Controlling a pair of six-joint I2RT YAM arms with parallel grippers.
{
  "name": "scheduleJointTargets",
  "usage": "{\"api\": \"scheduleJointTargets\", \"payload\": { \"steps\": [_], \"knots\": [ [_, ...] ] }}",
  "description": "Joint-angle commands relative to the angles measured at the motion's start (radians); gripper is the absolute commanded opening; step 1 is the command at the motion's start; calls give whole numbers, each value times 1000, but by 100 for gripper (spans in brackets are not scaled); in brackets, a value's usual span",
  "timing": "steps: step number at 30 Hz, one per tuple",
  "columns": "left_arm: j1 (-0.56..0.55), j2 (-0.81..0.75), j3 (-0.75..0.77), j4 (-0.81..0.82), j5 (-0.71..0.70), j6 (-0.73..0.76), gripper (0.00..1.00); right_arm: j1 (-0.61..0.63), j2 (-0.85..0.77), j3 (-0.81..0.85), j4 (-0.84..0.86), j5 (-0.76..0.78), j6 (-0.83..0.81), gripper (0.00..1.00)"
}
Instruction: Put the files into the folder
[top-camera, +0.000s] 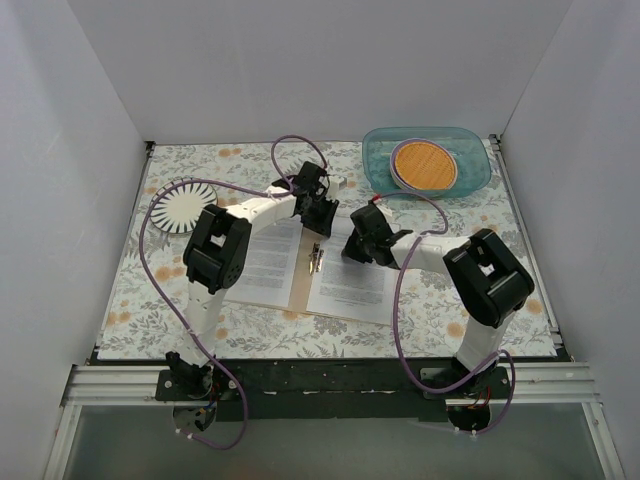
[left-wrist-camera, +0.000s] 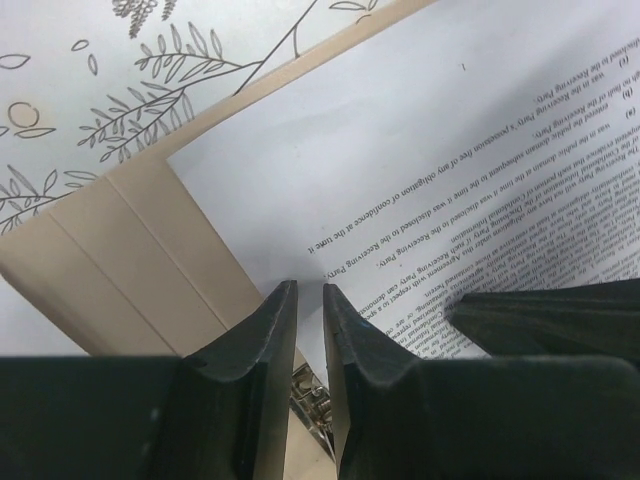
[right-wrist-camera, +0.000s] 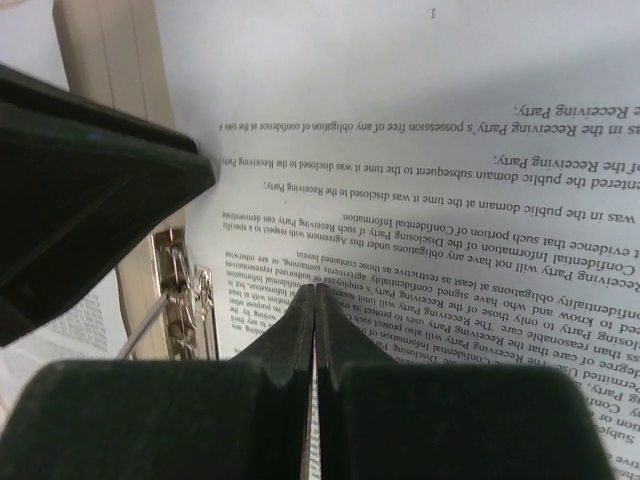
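The folder (left-wrist-camera: 130, 260) lies open on the desk (top-camera: 420, 215) between the 2 arms, with the files (right-wrist-camera: 420, 150) on both halves and the metal clip (right-wrist-camera: 185, 300) at its spine. The right pincer (right-wrist-camera: 315, 300) is closed low over the right sheet; whether it nips paper I cannot tell. The left pincer (left-wrist-camera: 310, 300), a slit ajar and empty, hangs by the spine's far end. The step looks like seating the sheets; next calls for squaring them and closing the cover

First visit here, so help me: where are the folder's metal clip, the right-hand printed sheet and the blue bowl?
Metal clip (top-camera: 316, 260), top view, its middle.
Right-hand printed sheet (top-camera: 350, 290), top view, its text block.
Blue bowl (top-camera: 375, 165), top view, its left wall.
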Motion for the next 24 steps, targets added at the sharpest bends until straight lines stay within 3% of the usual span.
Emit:
{"api": "scheduleJointTargets", "payload": {
  "steps": [1, 8, 17, 24],
  "knots": [
    [-20, 11, -58, -39, -104, 32, 17, 16, -25, -143, -42, -41, -87, 1],
    [-20, -12, -127, -51, -113, 30, 17, 24, -225, -285, 387, -150, -217, 1],
    [-23, -6, -124, -93, -81, 24, 16, 119, -222, -176, 492, -165, -431, 1],
    [-23, -2, -111, -134, -17, 27, 15, 141, -199, -197, 629, -221, -520, 1]
  ]
}}
